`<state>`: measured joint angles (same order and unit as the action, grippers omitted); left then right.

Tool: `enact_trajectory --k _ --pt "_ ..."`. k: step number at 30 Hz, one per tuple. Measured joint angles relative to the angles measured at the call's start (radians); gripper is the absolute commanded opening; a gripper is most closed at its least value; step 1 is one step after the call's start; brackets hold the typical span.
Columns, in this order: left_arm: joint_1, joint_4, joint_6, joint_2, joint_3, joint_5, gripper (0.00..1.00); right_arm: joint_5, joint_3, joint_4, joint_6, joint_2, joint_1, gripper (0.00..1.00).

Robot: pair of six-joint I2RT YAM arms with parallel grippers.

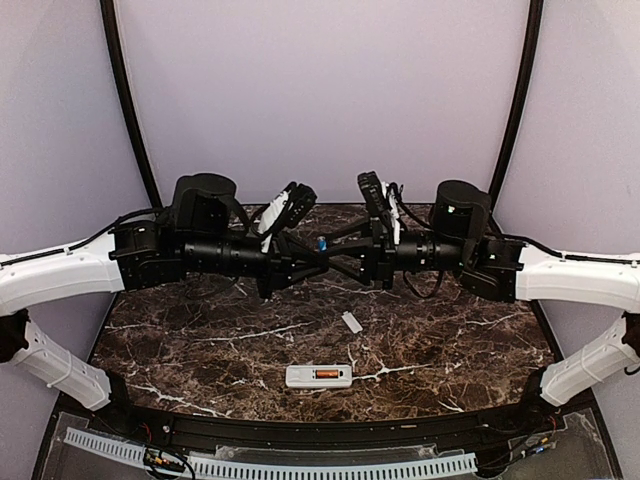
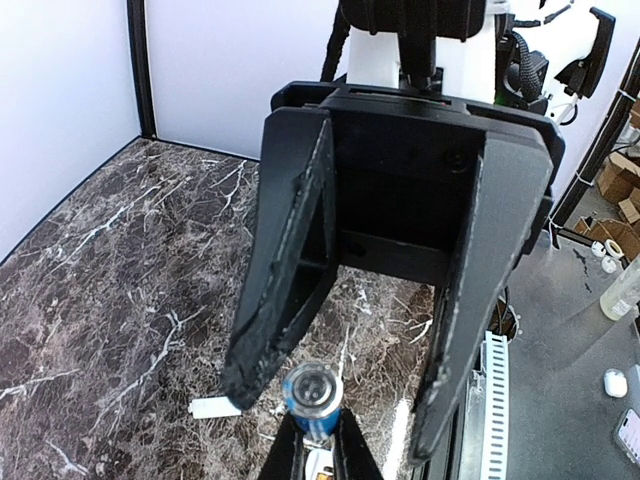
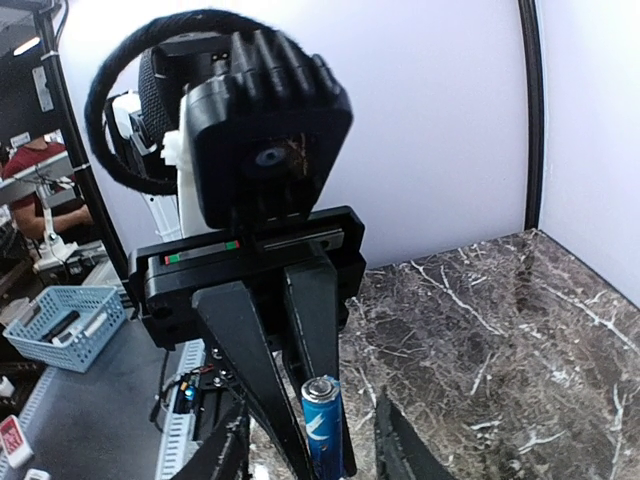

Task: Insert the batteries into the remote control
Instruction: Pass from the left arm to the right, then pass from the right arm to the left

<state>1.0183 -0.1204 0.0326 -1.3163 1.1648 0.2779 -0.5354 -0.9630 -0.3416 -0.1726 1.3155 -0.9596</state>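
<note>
left arm [image 1: 215, 255] and right arm [image 1: 445, 248] stretch level, meeting over the counter [image 1: 200, 340]. left fingers [image 3: 310, 330] clamp the blue battery [image 3: 321, 425]; right fingers [image 2: 290, 250] spread wide around it. remote control [image 1: 300, 377] lies below, orange-red battery [image 1: 326, 374] seemingly seated inside.

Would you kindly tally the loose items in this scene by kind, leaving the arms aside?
batteries: 2, the blue battery and the orange-red battery
remote control: 1
white cover piece: 1
Total: 4

Two batteries: blue battery [image 1: 322, 243], orange-red battery [image 1: 326, 374]. One remote [image 1: 300, 377]. One loose cover [image 1: 352, 322].
</note>
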Motion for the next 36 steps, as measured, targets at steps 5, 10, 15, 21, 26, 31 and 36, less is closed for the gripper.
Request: enact_trajectory --k 5,10,15,21,26,31,36 --pt "0.008 0.028 -0.007 0.000 -0.003 0.017 0.00 -0.021 -0.003 -0.003 0.011 0.000 0.000 0.21" --pt "0.015 0.036 -0.014 0.003 -0.006 0.027 0.00 -0.039 -0.011 -0.011 0.011 0.003 0.003 0.05" --pt "0.021 0.037 -0.013 0.004 -0.011 0.039 0.00 -0.064 -0.022 0.004 0.024 0.010 0.004 0.00" --pt "0.021 0.047 -0.012 0.010 -0.027 0.055 0.30 -0.093 -0.055 0.083 0.042 0.016 0.006 0.00" --pt "0.026 0.064 -0.003 0.011 -0.040 0.056 0.68 -0.148 -0.147 0.248 0.079 0.022 0.019 0.00" --pt "0.026 0.125 0.029 0.028 -0.127 0.046 0.57 -0.176 -0.212 0.436 0.147 0.021 0.027 0.00" --pt "0.032 0.336 0.106 0.038 -0.238 0.046 0.59 -0.215 -0.271 0.571 0.179 0.021 0.027 0.00"
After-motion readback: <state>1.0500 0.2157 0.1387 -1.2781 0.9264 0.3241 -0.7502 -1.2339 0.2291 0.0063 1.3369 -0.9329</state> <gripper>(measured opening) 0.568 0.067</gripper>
